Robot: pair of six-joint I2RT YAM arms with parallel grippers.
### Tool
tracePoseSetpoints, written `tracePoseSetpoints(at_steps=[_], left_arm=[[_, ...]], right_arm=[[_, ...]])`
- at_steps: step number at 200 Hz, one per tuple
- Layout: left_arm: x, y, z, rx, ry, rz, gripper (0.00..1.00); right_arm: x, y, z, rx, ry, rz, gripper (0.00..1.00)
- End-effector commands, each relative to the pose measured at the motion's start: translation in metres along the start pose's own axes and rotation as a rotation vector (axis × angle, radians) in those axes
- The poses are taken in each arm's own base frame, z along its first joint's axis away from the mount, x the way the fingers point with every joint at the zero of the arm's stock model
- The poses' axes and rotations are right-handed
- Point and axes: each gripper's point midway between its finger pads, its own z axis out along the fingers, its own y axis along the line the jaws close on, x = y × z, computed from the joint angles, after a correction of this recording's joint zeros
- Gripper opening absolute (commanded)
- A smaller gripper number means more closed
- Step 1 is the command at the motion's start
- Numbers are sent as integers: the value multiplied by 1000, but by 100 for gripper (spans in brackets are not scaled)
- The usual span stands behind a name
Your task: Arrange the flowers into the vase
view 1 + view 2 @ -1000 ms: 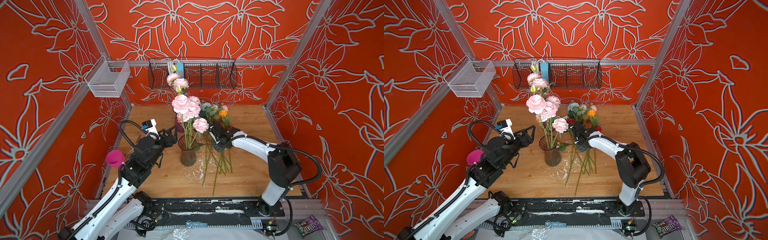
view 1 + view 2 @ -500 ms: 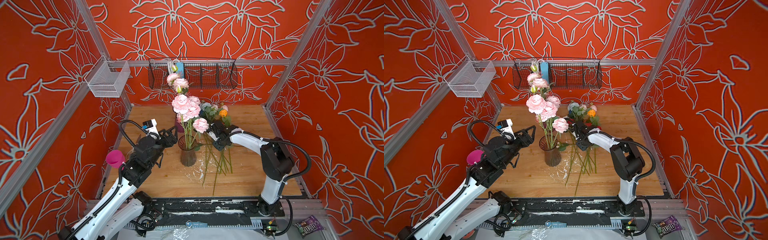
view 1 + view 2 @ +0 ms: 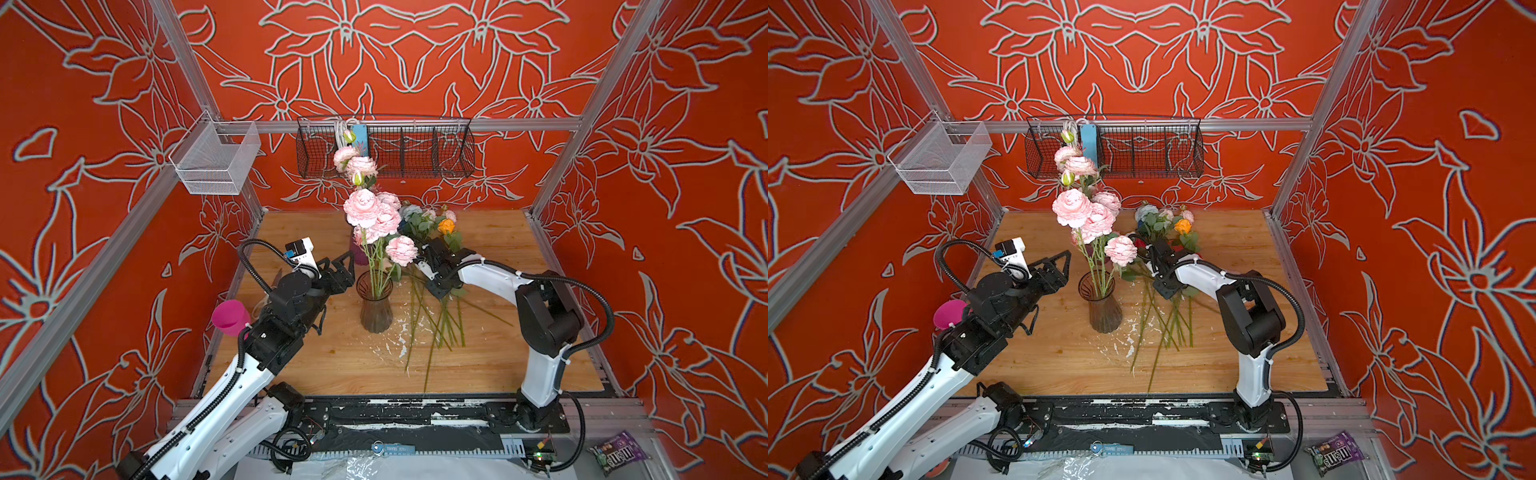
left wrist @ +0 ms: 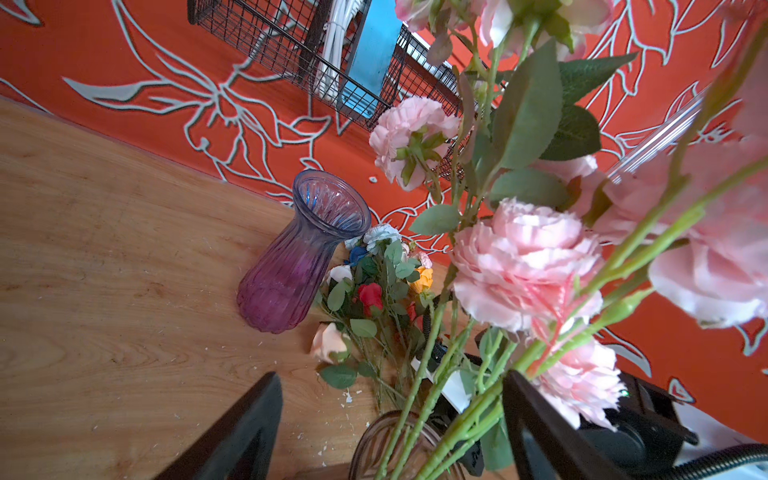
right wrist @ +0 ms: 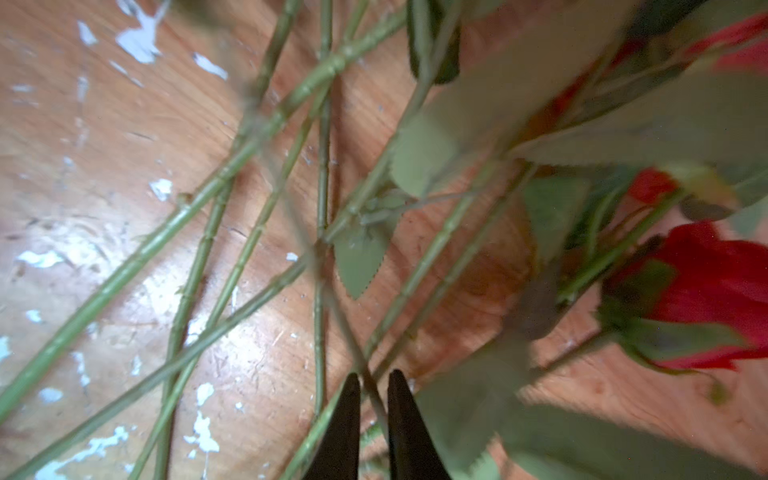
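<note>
Pink peonies [image 3: 365, 208] stand in a glass vase [image 3: 376, 307] mid-tabletop [image 3: 332, 357]. Loose roses [image 3: 440, 328] lie just right of it, where the right gripper [image 5: 371, 382] pinches one thin stem [image 5: 345, 332]. Left of the vase, the left gripper [image 3: 351, 266] hovers wide open and empty.

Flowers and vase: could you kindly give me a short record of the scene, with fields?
vase: ribbed glass, upright on table
in vase: pink peonies
loose: roses lying on table beside vase
left claw: open, empty, beside vase
right claw: closed around a thin stem among the roses
spare: purple vase, empty
</note>
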Motion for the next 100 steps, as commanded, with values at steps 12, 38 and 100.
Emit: tracePoseSetpoints(at_steps=[12,38,100], left_arm=[[-17,-5,-3,9,-53,-1,83],[-18,-6,-4,11,-57,0,83],[-19,-7,-5,17,-59,-2,83]], right_arm=[[-6,-6,-11,24,-53,15,9],[-8,-7,-14,32,-80,28,10],[-3,-3,5,21,-13,17,30]])
